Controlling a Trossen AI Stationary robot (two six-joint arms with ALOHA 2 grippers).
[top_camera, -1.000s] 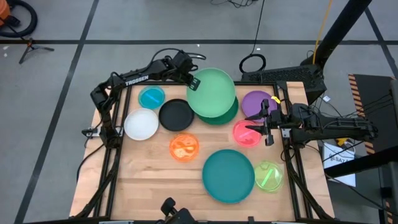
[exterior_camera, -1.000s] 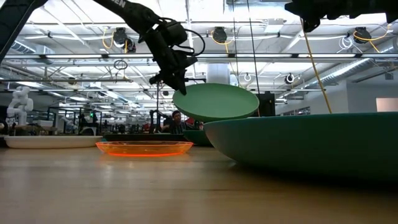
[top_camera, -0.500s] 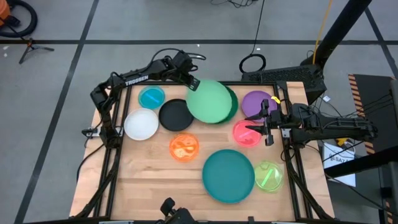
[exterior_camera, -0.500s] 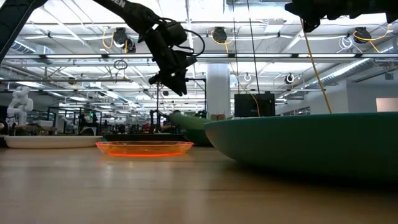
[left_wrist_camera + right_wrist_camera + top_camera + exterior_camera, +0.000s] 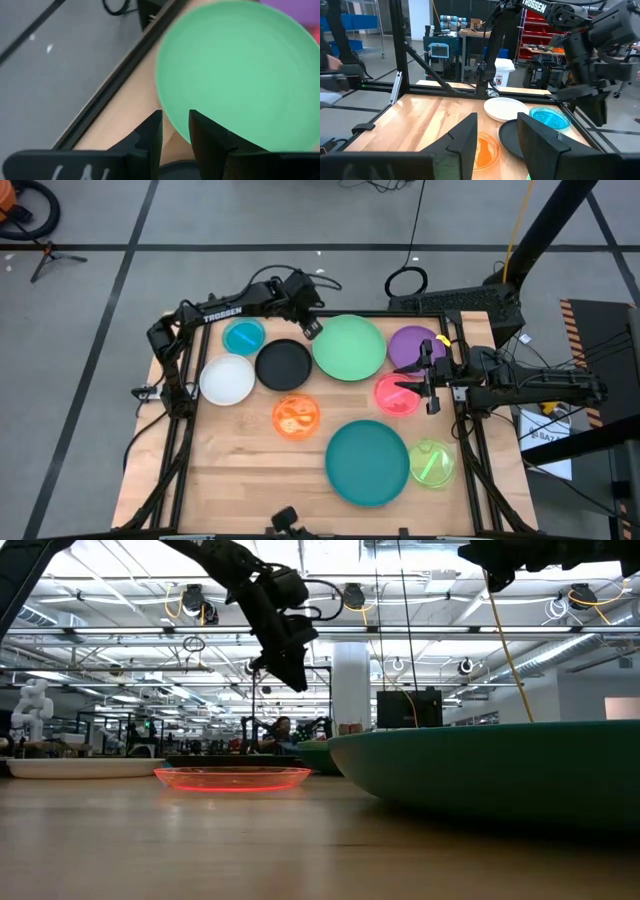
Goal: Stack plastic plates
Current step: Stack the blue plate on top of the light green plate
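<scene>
A light green plate (image 5: 349, 347) (image 5: 240, 70) lies flat at the far middle of the table. My left gripper (image 5: 311, 329) (image 5: 175, 117) hangs open just above and beside its left rim, with nothing between the fingers. Around it lie blue (image 5: 244, 336), white (image 5: 227, 379), black (image 5: 283, 364), orange (image 5: 296, 417), teal (image 5: 367, 462), lime (image 5: 432, 462), pink (image 5: 397, 394) and purple (image 5: 415, 346) plates, each resting on its base. My right gripper (image 5: 405, 380) (image 5: 496, 122) waits open, level, above the pink plate at the right.
A black frame rail (image 5: 400, 313) runs along the table's far edge behind the light green plate. Bare wood (image 5: 250, 470) shows at the near left. In the low view the teal plate (image 5: 500, 770) fills the near right, with the orange plate (image 5: 232, 778) beyond it.
My left gripper has let go of the light green plate and rolled at the wrist. The plate, held tilted above a dark green plate a second ago, has dropped and now lies flat, covering that plate. The right arm has kept still.
</scene>
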